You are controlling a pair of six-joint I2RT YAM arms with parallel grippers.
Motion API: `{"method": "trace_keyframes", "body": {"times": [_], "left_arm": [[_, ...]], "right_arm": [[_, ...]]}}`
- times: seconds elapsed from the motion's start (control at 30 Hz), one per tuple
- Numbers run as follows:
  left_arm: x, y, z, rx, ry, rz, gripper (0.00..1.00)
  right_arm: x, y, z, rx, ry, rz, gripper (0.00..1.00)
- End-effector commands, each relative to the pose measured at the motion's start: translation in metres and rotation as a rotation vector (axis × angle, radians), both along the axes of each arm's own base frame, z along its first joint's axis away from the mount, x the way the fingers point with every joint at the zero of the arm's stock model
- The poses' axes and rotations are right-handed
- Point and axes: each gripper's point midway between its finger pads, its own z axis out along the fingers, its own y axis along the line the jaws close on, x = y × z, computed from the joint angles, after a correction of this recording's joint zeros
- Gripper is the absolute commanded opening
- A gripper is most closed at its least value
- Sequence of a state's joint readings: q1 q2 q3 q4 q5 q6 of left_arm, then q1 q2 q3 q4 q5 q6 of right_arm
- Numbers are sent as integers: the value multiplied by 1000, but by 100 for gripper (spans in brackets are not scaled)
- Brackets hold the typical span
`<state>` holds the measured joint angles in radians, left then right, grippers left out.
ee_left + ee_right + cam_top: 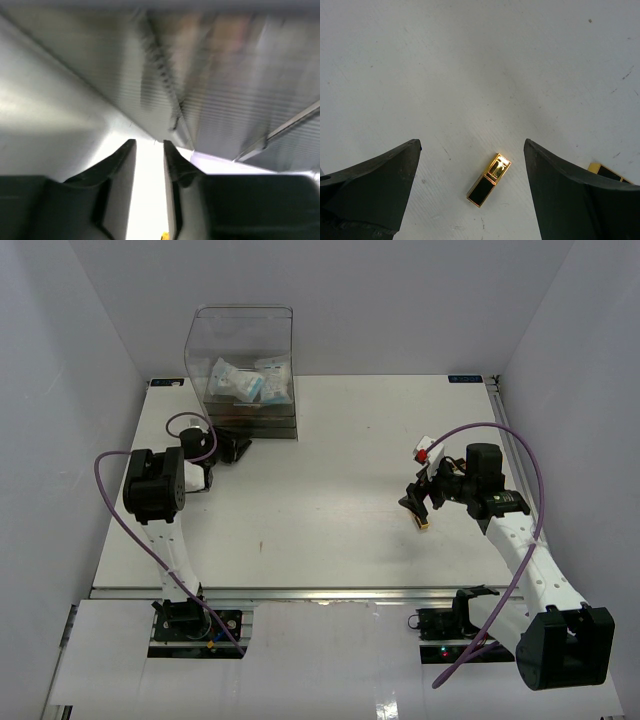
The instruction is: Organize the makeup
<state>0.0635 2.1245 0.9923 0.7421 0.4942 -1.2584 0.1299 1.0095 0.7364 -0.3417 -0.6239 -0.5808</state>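
Observation:
A short black-gold tube (489,180) lies flat on the white table, also seen in the top view (424,523). My right gripper (472,144) hangs over it, open and empty, a finger on each side and not touching it; in the top view it is right of centre (418,502). A second black-gold tube (607,172) peeks out behind the right finger. Blue-white packets (245,382) lie inside the clear plastic box (240,325) at the back left. My left gripper (235,448) sits at the box's front foot, its fingers (122,165) a narrow gap apart with nothing between. Palettes and the silver case are not visible.
The left wrist view is filled by the box's ribbed clear wall (225,90), very close and blurred. Dark shelves (250,420) form the box's lower part. Grey walls close the table on three sides. The right arm's purple cable (520,455) loops above its wrist.

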Motion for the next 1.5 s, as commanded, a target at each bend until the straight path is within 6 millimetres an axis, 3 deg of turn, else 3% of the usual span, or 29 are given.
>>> {"method": "trace_keyframes", "body": {"times": [0.0, 0.47, 0.83, 1.27, 1.47], "left_arm": [[-8, -2, 28, -12, -103, -25, 41], [-4, -5, 44, -36, -162, -46, 49], [16, -3, 36, -46, -146, -36, 52], [20, -1, 14, -59, -102, -24, 34], [21, 0, 11, -62, -96, -19, 18]], "right_arm": [[2, -1, 0, 0, -9, 0, 90], [3, -1, -1, -2, -8, -1, 90], [3, -2, -2, -6, -7, -4, 90], [4, -3, -2, -8, -8, -7, 90], [3, -3, -2, -6, -7, -8, 90]]}}
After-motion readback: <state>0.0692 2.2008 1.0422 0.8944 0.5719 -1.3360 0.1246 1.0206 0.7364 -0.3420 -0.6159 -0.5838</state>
